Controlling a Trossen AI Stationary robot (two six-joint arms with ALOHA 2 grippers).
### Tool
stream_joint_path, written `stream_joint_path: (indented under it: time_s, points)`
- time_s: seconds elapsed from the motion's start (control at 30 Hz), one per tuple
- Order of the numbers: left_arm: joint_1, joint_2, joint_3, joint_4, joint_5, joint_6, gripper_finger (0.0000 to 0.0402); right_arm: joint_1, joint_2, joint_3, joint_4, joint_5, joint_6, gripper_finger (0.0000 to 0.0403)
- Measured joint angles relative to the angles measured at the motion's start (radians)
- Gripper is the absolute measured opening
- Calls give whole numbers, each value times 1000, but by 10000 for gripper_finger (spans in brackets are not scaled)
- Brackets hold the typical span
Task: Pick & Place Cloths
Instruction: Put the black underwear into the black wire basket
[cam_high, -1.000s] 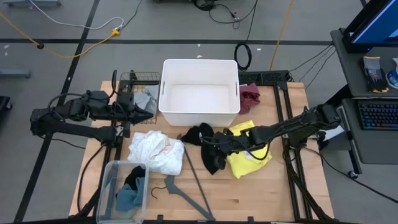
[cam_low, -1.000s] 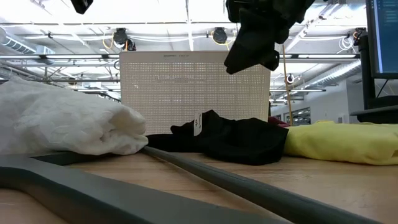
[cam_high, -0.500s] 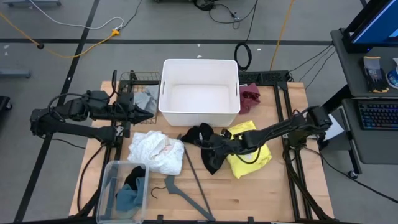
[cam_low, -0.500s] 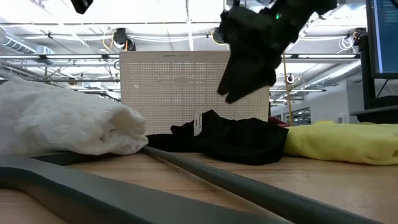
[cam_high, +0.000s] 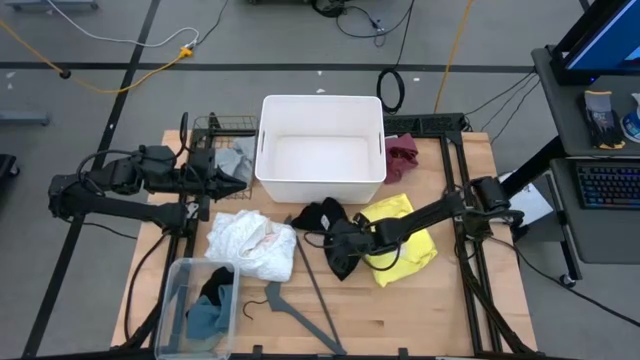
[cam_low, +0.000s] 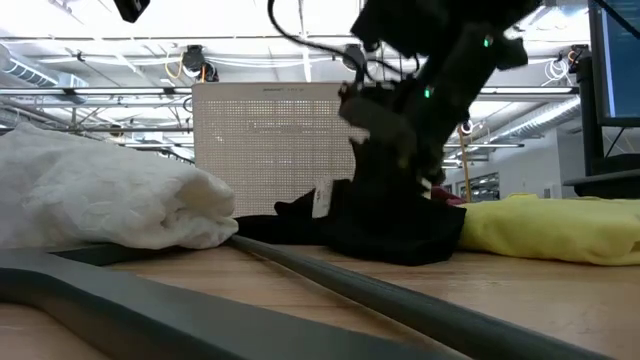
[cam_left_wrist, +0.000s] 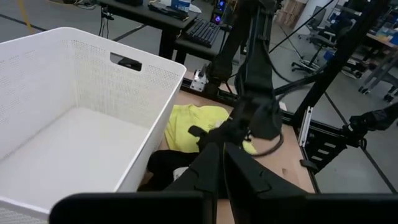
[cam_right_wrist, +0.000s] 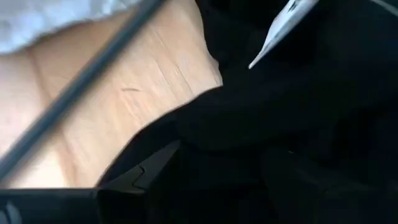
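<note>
Right tool (cam_high: 338, 240) down on the black cloth (cam_high: 335, 250) at mid-tabletop (cam_high: 420, 310), between the white cloth (cam_high: 250, 243) and the yellow cloth (cam_high: 405, 250), fingers parted around its folds, seemingly for a pickup. Left tool (cam_high: 240, 178) closed and empty beside the white bin (cam_high: 320, 105), waiting.

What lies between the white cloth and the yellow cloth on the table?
In the high view, the black cloth and the hanger's grey bar lie between the white cloth and yellow cloth.
</note>
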Motion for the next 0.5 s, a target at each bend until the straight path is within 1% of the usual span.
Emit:
stream_joint_path:
  time_s: [0.17, 0.27, 0.4, 0.5]
  points:
    - [0, 0, 0, 0, 0, -1, 26, 14, 71, 3, 18, 7, 57, 200]
    - [0, 0, 0, 0, 0, -1, 26, 28, 104, 5, 25, 7, 106, 188]
    - [0, 0, 0, 0, 0, -1, 26, 55, 111, 5, 24, -16, 133, 149]
    - [0, 0, 0, 1, 0, -1, 26, 66, 112, 4, 23, -46, 136, 99]
